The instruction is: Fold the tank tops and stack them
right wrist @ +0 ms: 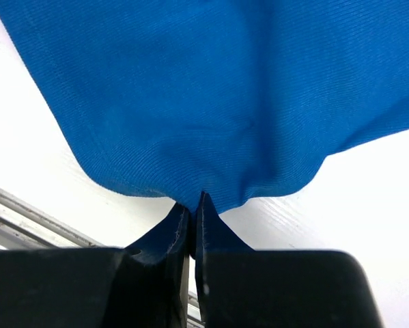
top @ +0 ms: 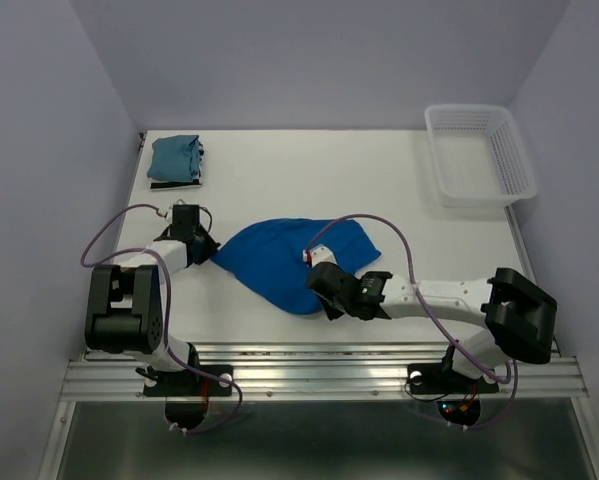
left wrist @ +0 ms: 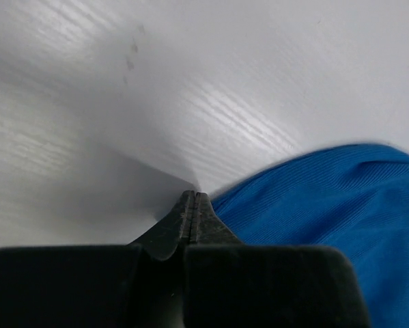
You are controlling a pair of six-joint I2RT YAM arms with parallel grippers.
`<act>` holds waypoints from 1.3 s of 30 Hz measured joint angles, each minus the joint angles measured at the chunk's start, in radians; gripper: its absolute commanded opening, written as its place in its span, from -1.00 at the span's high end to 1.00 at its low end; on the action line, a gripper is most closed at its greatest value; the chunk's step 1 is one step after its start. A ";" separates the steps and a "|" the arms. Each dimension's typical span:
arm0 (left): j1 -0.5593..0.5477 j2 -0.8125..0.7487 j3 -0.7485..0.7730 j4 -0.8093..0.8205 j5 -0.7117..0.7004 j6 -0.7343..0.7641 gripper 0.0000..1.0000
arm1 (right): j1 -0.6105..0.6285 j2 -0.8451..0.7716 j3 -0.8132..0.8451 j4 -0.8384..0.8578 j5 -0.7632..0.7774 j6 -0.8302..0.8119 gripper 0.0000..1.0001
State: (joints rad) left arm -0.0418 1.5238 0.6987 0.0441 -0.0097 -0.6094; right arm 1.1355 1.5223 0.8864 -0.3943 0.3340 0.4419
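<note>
In the upper left of the top view, a folded teal blue fabric tank top point(top: 174, 157) sits on the white table point(top: 399, 260). A dark edge shows along its near side, and I cannot tell what that is.

Below it, at left centre, the left gripper point(top: 207, 250) meets the left tip of the crumpled bright royal blue fabric tank top point(top: 289, 260). In the left wrist view its fingers point(left wrist: 189, 208) are pressed flat together. The blue cloth point(left wrist: 327, 219) runs in from the right to their tips. No blue shows between them, but from above the cloth tapers to a point exactly there, so I judge that corner pinched.

The blue top lies across the middle of the frame with its long axis roughly left to right, spanning the space between the two arms.

At its lower right edge, the right gripper point(top: 321, 283) has its jaws closed on the hem. In the right wrist view the fabric point(right wrist: 211, 96) gathers into a pucker at the tips point(right wrist: 196, 201). Each arm therefore sits at its own end, with the cloth stretching inward from both. The next move probably depends on lifting or drawing those two ends together evenly.

In the upper right, well apart from everything else, stands a white plastic lattice basket point(top: 524, 165). Nothing shows inside it.
</note>
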 measured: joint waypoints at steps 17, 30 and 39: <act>-0.080 -0.081 -0.011 -0.124 -0.072 -0.072 -0.72 | -0.051 -0.066 -0.081 -0.018 -0.070 0.000 0.99; -0.160 0.164 0.240 -0.221 -0.245 -0.024 -0.17 | -0.055 -0.132 -0.084 -0.018 -0.071 0.001 0.99; -0.199 0.187 0.267 -0.261 -0.288 -0.016 1.00 | -0.074 -0.164 -0.085 -0.018 -0.054 0.002 0.99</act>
State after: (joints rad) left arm -0.2409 1.7107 0.9661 -0.2173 -0.2981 -0.6258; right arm 1.0618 1.3586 0.8013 -0.4126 0.2802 0.4442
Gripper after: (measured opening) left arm 0.046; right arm 0.054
